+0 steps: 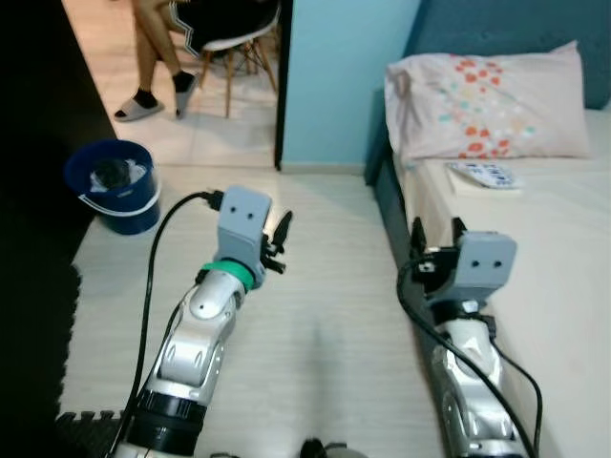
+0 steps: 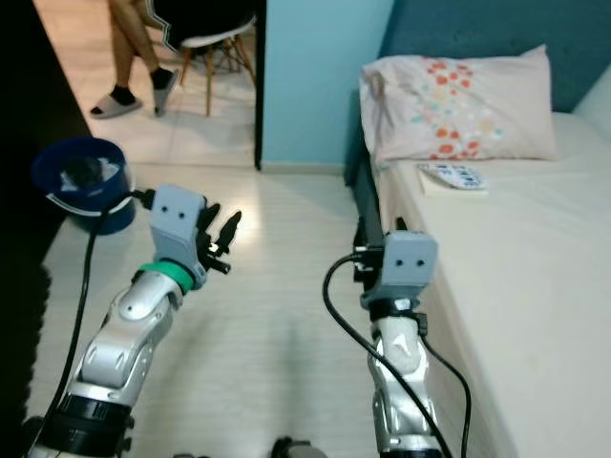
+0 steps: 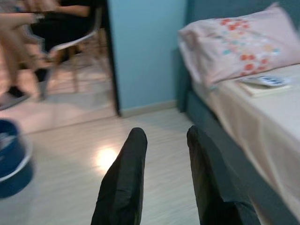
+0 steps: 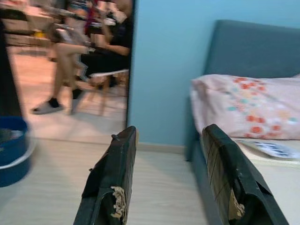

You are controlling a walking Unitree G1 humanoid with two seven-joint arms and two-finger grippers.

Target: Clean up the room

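Note:
A white flat object with blue marks [image 1: 485, 175] lies on a cream booklet on the bed [image 1: 554, 277], just below a flowered pillow [image 1: 487, 100]. On the floor to the left stands a blue bucket [image 1: 113, 186] with crumpled rubbish inside. My left gripper [image 1: 277, 239] is raised over the pale floor between bucket and bed, open and empty; the left wrist view shows its fingers [image 3: 126, 173] apart. My right gripper [image 1: 437, 234] hovers at the bed's near edge, open with nothing between its fingers [image 4: 117, 173].
A person sits on a white chair [image 1: 234, 43] beyond the doorway, feet in slippers [image 1: 143, 103]. A light blue wall [image 1: 348, 76] divides doorway from bed. Dark furniture [image 1: 38, 143] lines the left side. A dark blue headboard [image 1: 496, 29] backs the pillow.

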